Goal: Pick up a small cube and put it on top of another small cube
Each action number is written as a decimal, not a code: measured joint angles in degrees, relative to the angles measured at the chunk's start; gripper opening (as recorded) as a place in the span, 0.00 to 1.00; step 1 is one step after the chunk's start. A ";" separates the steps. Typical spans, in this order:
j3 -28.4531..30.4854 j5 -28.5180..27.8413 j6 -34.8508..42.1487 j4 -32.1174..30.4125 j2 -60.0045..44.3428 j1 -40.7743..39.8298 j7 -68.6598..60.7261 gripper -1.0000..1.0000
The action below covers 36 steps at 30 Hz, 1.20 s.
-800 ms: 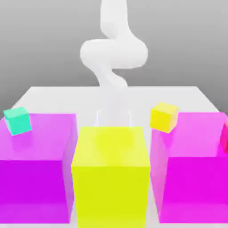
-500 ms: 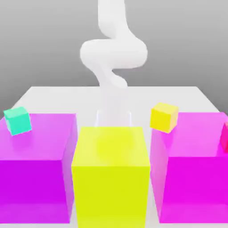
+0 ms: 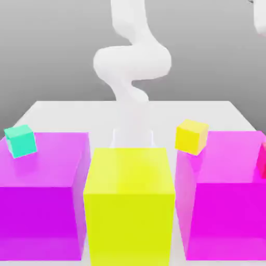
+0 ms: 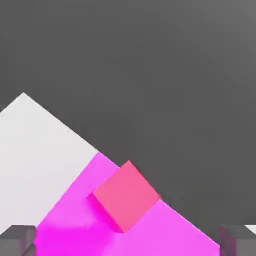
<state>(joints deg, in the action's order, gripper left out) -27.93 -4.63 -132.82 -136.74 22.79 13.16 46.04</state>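
Observation:
Three small cubes show in the exterior view: a teal cube [image 3: 21, 141] at the far corner of the left magenta block [image 3: 44, 197], a yellow cube [image 3: 191, 136] at the far corner of the right magenta block [image 3: 223, 197], and a red-pink cube [image 3: 262, 160] cut off at the exterior view's right edge. My gripper [image 3: 133, 138] hangs above the red-pink cube. In the hand view the red-pink cube [image 4: 126, 196] rests on a magenta block [image 4: 165, 230]. My gripper [image 4: 128, 246] is open, with nothing between its fingers [image 4: 18, 240].
The white table [image 3: 62, 111] stretches behind the three big blocks, which stand in a row along the front with narrow gaps between them. The white arm [image 3: 132, 62] rises above the table's middle. A white shape [image 3: 260, 15] shows at the top right corner.
The arm's upper section has leaned slightly toward the exterior view's left, and a white shape has come into the top right corner. The cubes have stayed where they were.

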 joint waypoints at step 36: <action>-12.19 13.54 -15.32 -16.61 -20.69 15.49 26.95 0.50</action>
<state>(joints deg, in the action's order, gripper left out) -40.12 8.92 -148.14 -153.35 2.10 28.65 72.98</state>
